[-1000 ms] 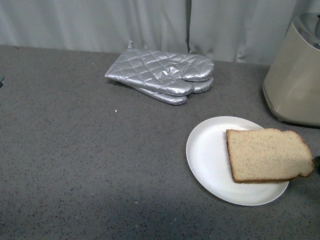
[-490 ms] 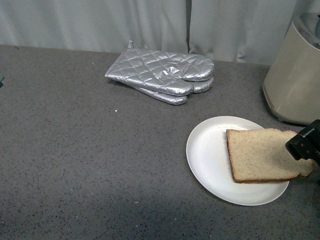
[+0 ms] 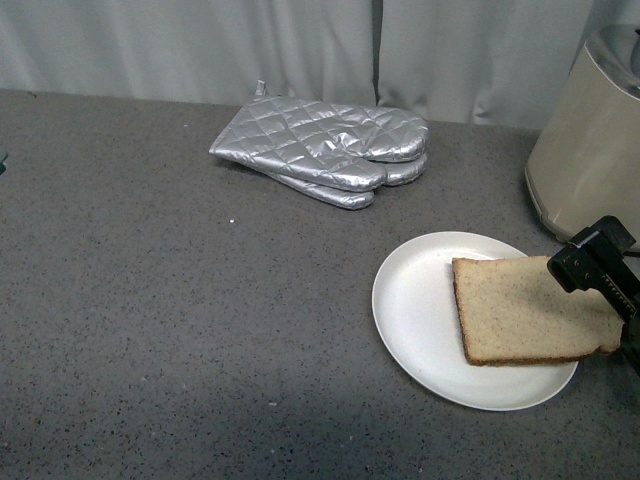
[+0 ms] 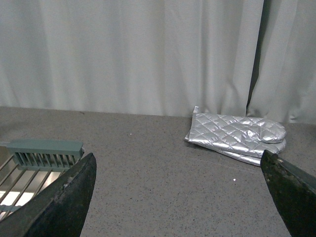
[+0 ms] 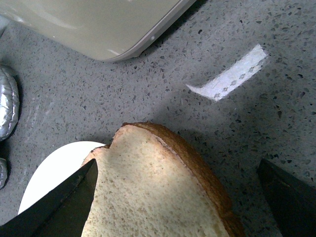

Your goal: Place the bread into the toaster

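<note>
The bread (image 3: 520,312) lies flat on a white plate (image 3: 415,300), its rounded end overhanging the rim on the right. The right gripper (image 5: 177,165) hangs over that end, jaws spread wide, gripping nothing. The toaster (image 3: 590,160) stands just beyond. The left gripper (image 4: 177,163) is likewise spread and empty. Silver oven mitts (image 3: 325,150) lie farthest back.

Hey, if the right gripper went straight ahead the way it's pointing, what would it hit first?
Most likely the bread: the right gripper has its open jaws either side of the slice's crusted rounded end, which overhangs the plate. Depth is hard to judge.
</note>
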